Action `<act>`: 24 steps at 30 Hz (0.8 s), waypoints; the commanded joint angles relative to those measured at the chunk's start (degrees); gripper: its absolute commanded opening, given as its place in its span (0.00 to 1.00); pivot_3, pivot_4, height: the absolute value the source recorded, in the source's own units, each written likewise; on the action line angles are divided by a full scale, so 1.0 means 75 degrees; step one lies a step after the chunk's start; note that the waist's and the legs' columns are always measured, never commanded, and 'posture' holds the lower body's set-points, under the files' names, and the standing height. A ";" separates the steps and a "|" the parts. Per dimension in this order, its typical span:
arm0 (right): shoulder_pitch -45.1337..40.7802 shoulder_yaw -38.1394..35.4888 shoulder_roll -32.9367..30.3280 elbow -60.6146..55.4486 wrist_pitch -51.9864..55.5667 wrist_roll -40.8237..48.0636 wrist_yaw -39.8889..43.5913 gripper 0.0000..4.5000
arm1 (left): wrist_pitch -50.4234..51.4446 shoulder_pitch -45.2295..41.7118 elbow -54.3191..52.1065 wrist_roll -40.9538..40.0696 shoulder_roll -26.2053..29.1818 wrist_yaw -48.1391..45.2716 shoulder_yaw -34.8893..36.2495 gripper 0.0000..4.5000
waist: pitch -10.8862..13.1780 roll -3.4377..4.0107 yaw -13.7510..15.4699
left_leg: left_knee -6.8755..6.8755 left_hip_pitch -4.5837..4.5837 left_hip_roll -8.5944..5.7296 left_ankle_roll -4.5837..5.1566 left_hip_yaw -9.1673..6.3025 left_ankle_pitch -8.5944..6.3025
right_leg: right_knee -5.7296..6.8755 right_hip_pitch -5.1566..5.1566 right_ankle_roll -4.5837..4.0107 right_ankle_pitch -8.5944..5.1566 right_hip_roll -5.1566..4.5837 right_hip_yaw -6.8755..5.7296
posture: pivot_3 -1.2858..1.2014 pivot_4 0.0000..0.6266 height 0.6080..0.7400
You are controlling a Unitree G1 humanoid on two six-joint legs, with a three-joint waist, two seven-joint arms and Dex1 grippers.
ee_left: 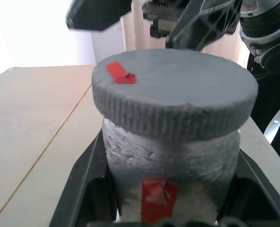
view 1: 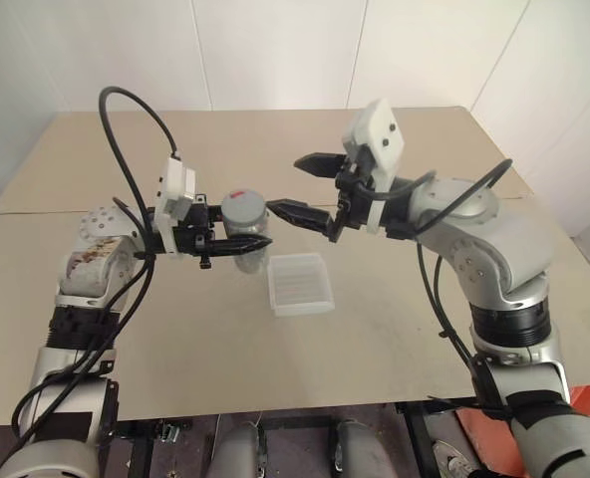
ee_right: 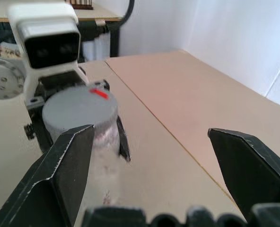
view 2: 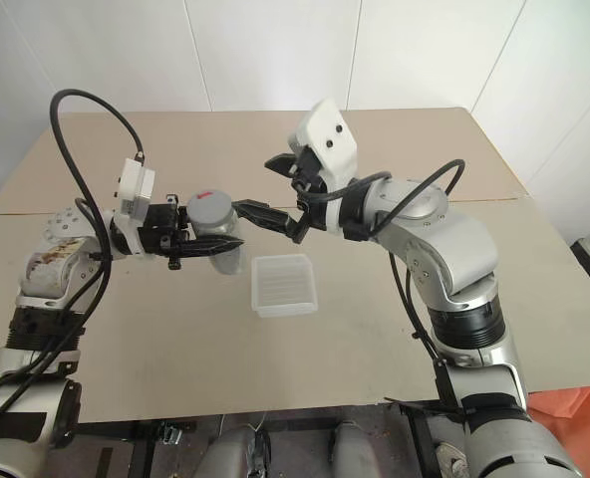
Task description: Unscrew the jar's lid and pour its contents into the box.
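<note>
Two black-fingered grippers met over the pale beige tabletop (view 1: 395, 329), and the scene read from left of centre in the head views. At centre left, the left gripper (view 1: 237, 242) was clamped on the small see-through cylindrical jar with its whitish and red label (view 1: 245, 237), its fingers wrapped high around the body and holding the jar upright above the table. The round flat grey screw lid with a small red mark on top (view 1: 243, 209) sat fully on the jar, not yet unscrewed. In the left wrist view the ribbed edge of the lid (ee_left: 173, 101) stood clear above the fingers. The contents could not be made out through the label.

Just right of the jar, at upper centre, the right gripper (view 1: 300, 187) hung with its jaws spread wide and holding nothing, one finger close beside the lid, the other higher and apart from it. Lower centre, the small shallow rectangular box of translucent white plastic with a ribbed bottom (view 1: 300, 284) lay on the table, just below and right of the jar.

Several risks seemed likely. With the spread jaws off-centre on the lid, a closing could catch only its edge and slip. A hard twist might spin the jar within the left fingers, since they gripped high on a smooth body.
</note>
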 commanded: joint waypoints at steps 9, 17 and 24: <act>-0.0043 0.0058 0.0224 -0.0877 -0.0213 0.0480 0.0354 0.99 | -0.0107 -0.0084 -0.0229 -0.0115 -0.0075 -0.0027 0.0066 0.45 | 0.0000 0.0000 0.0001 | 0.0001 0.0000 0.0000 0.0000 -0.0001 0.0000 | 0.0001 0.0000 0.0000 0.0000 0.0000 0.0000 | 0.52 0.24 1.00; -0.0575 0.0984 0.1079 0.0158 -0.0663 -0.0633 -0.0134 0.99 | -0.0110 -0.0211 -0.0184 -0.0107 -0.0239 -0.0076 0.0014 0.45 | 0.0000 0.0000 -0.0001 | 0.0006 0.0002 -0.0001 -0.0002 0.0000 0.0001 | 0.0011 -0.0001 0.0000 0.0000 0.0000 0.0000 | 0.52 0.24 1.00; -0.0644 0.0767 0.1162 0.0764 -0.0825 -0.0883 -0.0052 0.99 | -0.0085 -0.0109 -0.0314 -0.0153 -0.0169 -0.0088 0.0104 0.45 | 0.0000 0.0000 0.0010 | 0.0008 -0.0001 -0.0002 -0.0002 -0.0001 0.0001 | 0.0010 -0.0001 0.0000 0.0000 0.0000 0.0000 | 0.52 0.24 1.00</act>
